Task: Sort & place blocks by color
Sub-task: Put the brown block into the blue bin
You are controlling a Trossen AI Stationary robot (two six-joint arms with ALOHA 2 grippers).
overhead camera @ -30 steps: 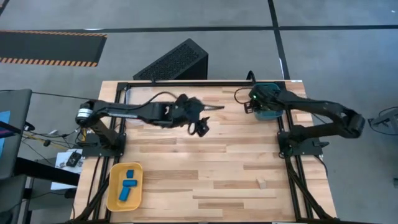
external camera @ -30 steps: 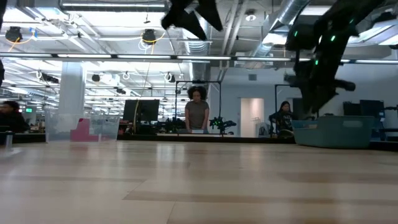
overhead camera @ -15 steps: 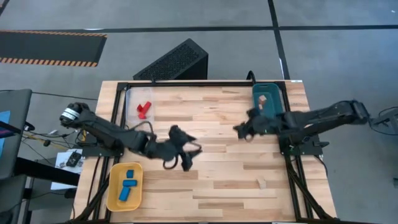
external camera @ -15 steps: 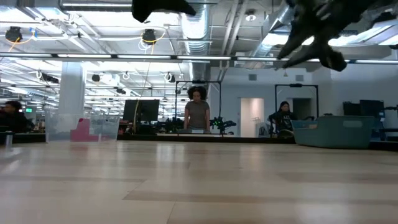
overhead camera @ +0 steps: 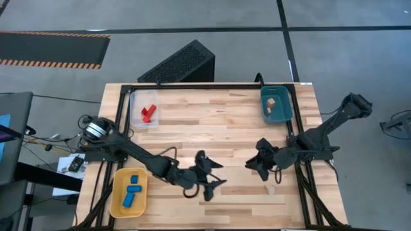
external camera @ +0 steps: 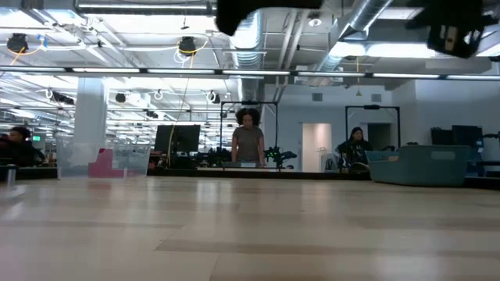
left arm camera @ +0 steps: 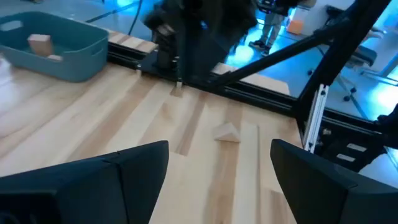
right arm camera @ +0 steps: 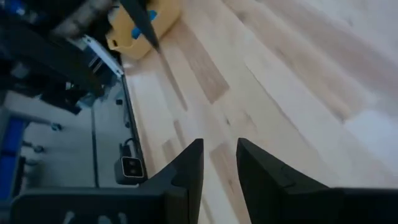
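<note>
the left gripper [overhead camera: 212,178] hovers over the near middle of the table [overhead camera: 218,128], fingers spread wide and empty. just right of it the right gripper [overhead camera: 252,165] has its fingers part open around nothing. a pale wood block [overhead camera: 271,188] lies near it. blue blocks [overhead camera: 132,190] sit in the yellow tray [overhead camera: 117,192]; farther off, red blocks [overhead camera: 148,113] in the clear tray [overhead camera: 136,102], a wood block [overhead camera: 271,102] in the teal tray [overhead camera: 282,115].

The near edge is unobstructed. The table centre is occupied by the left tool [overhead camera: 215,176] and right tool [overhead camera: 253,163], with a bare gap between. A pale block [overhead camera: 271,188] lies just beside the right tool.
</note>
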